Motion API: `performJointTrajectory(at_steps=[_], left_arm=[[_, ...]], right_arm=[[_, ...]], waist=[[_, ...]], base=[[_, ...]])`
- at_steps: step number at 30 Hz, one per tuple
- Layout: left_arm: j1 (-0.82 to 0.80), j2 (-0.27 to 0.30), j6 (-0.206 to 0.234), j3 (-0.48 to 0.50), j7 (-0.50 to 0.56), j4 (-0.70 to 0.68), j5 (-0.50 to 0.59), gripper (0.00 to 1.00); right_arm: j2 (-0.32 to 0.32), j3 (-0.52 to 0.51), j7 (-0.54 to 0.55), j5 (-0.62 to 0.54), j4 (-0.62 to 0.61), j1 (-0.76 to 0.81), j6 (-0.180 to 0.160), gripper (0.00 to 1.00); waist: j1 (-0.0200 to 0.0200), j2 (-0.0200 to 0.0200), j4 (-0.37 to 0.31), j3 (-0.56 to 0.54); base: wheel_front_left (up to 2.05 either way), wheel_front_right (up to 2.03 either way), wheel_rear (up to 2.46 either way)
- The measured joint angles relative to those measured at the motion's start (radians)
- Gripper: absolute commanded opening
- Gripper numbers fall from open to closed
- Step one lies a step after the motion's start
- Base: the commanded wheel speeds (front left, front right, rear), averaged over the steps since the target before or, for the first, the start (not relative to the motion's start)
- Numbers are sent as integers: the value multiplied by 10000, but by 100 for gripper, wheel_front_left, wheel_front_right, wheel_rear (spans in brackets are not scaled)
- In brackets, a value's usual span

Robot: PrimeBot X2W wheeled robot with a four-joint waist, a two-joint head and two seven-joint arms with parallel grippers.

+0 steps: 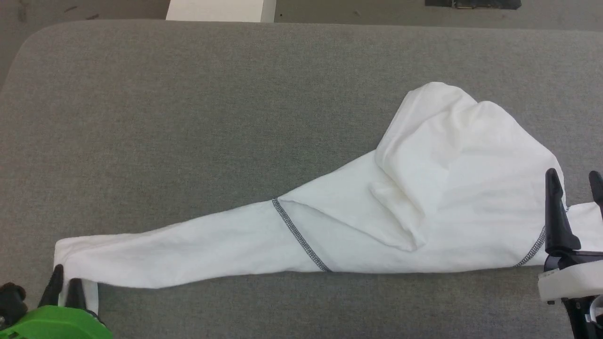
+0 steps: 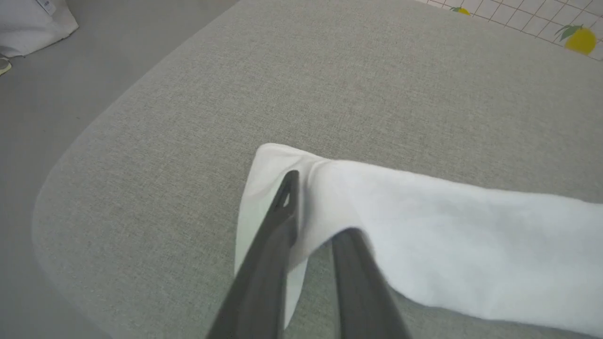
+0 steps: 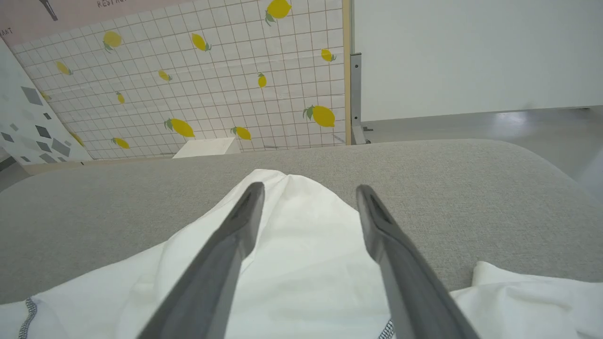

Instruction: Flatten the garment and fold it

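Observation:
The garment [image 1: 424, 197], a white long-sleeved shirt with dark zigzag seams, lies on the grey table [image 1: 188, 117]. One sleeve stretches out to the lower left, and the body is bunched at the right. My left gripper [image 1: 66, 278] is at the sleeve's end. In the left wrist view its fingers [image 2: 287, 197] stand a little apart, with the cuff [image 2: 268, 169] under one finger and draped over the other. My right gripper [image 1: 574, 186] hovers open over the garment's right part [image 3: 306, 263], with nothing between its fingers [image 3: 235, 235].
A rigid white box [image 1: 219, 9] stands beyond the table's far edge, and a dark object [image 1: 471, 4] lies at the top right. The table's rounded corner and grey floor [image 2: 28, 117] lie to the left. A lemon-patterned wall [image 3: 212, 70] stands behind.

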Motion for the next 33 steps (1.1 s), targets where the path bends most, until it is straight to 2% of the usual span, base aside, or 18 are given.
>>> performJointTrajectory(at_steps=[6,9,15,18,21,23,25,27,30,33], left_arm=[[-430,-282,-313,-516,-2,-405,65,100],[-569,-98,-328,-458,-27,-844,282,100],[-879,360,-69,-228,-157,-2318,867,100],[-1375,424,-81,-414,-236,-2970,1256,100],[-1932,422,-199,-995,-360,-3277,1998,100],[-2253,142,-399,-1492,-479,-3321,2334,100],[-2489,-420,-619,-2031,-639,-3170,2652,100],[-2569,-849,-652,-2406,-754,-2838,3104,100],[-2565,-1513,-652,-2621,-836,-2245,3453,100],[-2506,-1797,-746,-2677,-844,-1743,3603,100]], right_arm=[[0,56,31,2,58,0,0,100],[0,46,31,2,81,2,0,100],[0,75,29,29,132,31,0,100],[0,125,23,38,178,53,0,100],[0,217,10,105,249,58,0,100],[0,284,-52,125,297,58,0,100],[0,337,-77,173,353,58,0,100],[0,401,-121,213,410,62,0,100],[0,428,-165,272,447,121,0,100],[0,407,-180,268,437,185,0,100]], waist=[[0,0,-49,-57],[0,0,-94,-91],[0,0,-222,-101],[0,0,-292,-91],[0,0,-383,-92],[0,0,-461,-102],[0,0,-558,-121],[0,0,-654,-143],[0,1,-776,-182],[0,0,-818,-225]], base=[[0,0,0],[0,0,0],[0,0,0],[0,0,0],[0,0,0],[0,0,0],[0,0,0],[0,0,0],[0,0,0],[0,0,0]])
